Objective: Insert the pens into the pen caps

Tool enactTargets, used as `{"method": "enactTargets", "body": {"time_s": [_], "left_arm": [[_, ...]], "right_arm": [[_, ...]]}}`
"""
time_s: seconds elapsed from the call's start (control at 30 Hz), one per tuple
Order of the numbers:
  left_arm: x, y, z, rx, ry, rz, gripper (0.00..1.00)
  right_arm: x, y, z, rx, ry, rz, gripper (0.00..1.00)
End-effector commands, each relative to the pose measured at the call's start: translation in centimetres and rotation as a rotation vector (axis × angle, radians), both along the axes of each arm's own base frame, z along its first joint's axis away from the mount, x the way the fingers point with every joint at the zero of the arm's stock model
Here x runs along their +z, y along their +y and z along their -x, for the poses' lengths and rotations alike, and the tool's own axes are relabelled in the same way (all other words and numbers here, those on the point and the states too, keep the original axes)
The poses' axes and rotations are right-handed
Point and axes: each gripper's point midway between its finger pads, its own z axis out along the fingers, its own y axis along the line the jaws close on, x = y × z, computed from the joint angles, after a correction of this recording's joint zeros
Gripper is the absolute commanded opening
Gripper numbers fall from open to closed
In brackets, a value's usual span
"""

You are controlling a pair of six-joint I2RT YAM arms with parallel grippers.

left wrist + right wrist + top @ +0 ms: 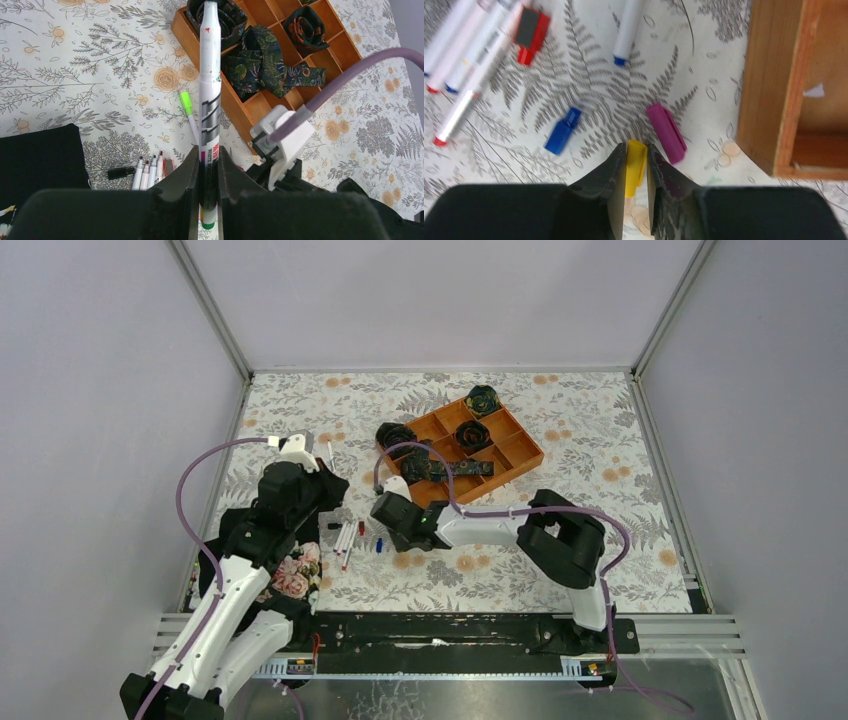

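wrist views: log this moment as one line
left gripper: shut on white-barrelled marker pen | right gripper: shut on yellow plastic pen cap | loose nearby: magenta plastic cap, blue plastic cap

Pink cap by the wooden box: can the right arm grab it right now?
Probably not yet. The right gripper is pinched on the yellow cap, so it is full. The pink cap lies bare right beside it, so it looks easy once the yellow one is set down.
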Motion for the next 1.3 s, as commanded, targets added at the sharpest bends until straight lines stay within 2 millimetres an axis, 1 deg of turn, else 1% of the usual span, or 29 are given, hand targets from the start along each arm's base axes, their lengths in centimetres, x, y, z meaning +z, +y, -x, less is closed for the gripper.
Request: {"method": "enactTargets", "body": {"time_s": [0.0, 0.07, 0.17, 0.3, 0.37, 0.43, 0.5, 0.67, 0.77, 0.83, 0.87, 0.9, 0.93, 1.07, 1.17, 1.2, 1.27], "left_arm": [[0.5, 0.3, -0.3, 0.008, -0.038, -0.008, 0.0], [0.5, 0.3, -0.3, 0.006, -0.038, -0.007, 0.0], [0.5, 0.2, -0.4, 0.002, -0.037, -0.005, 0.0], [0.4, 0.1, -0.3, -0.001, -0.034, -0.006, 0.0], [0.3, 0.1, -0.3, 0.0, -0.032, -0.005, 0.0], [0.3, 0.1, -0.3, -0.003, -0.032, -0.005, 0.0], [0.2, 0.0, -0.3, -0.007, -0.028, -0.003, 0.0], [0.4, -0.5, -0.1, -0.036, -0.032, 0.013, 0.0], [0.8, -1.6, 0.0, -0.089, -0.045, 0.049, 0.0], [1.0, -2.6, 0.2, -0.136, -0.051, 0.085, 0.0], [1.1, -3.0, 0.3, -0.154, -0.054, 0.102, 0.0], [1.2, -3.4, 0.3, -0.165, -0.053, 0.123, 0.0], [1.2, -4.0, 0.5, -0.184, -0.055, 0.148, 0.0], [1.4, -7.2, 1.6, -0.292, -0.085, 0.242, 0.0], [1.3, -9.4, 2.8, -0.385, -0.105, 0.29, 0.0], [1.2, -10.0, 3.2, -0.418, -0.107, 0.303, 0.0], [1.2, -11.0, 4.0, -0.486, -0.107, 0.327, 0.0]], "right_arm": [[-1.4, -4.8, 3.0, 0.117, 0.052, 0.162, 0.24], [-1.2, -5.4, 3.5, 0.146, 0.06, 0.172, 0.24], [-1.6, -5.8, 3.8, 0.166, 0.073, 0.198, 0.24], [-2.1, -5.5, 4.0, 0.18, 0.103, 0.218, 0.26], [-2.2, -5.5, 4.2, 0.185, 0.116, 0.228, 0.3], [-2.3, -5.7, 4.4, 0.187, 0.121, 0.235, 0.37], [-2.3, -5.9, 4.5, 0.188, 0.121, 0.238, 0.38], [-2.6, -6.4, 4.7, 0.183, 0.13, 0.251, 0.27], [-2.3, -6.7, 4.9, 0.17, 0.137, 0.246, 0.2], [-1.8, -7.0, 4.9, 0.154, 0.132, 0.236, 0.1], [-1.5, -7.1, 4.9, 0.146, 0.126, 0.232, 0.07], [-1.1, -7.3, 4.8, 0.134, 0.117, 0.227, 0.02], [-0.5, -7.4, 4.6, 0.121, 0.106, 0.219, 0.0], [2.4, -7.5, 3.3, 0.059, 0.058, 0.138, 0.0], [4.5, -7.7, 1.2, -0.007, 0.027, 0.021, 0.0], [4.8, -8.0, 0.4, -0.038, 0.033, -0.017, 0.0], [7.4, -8.2, -1.5, -0.092, 0.011, -0.135, 0.0]]}}
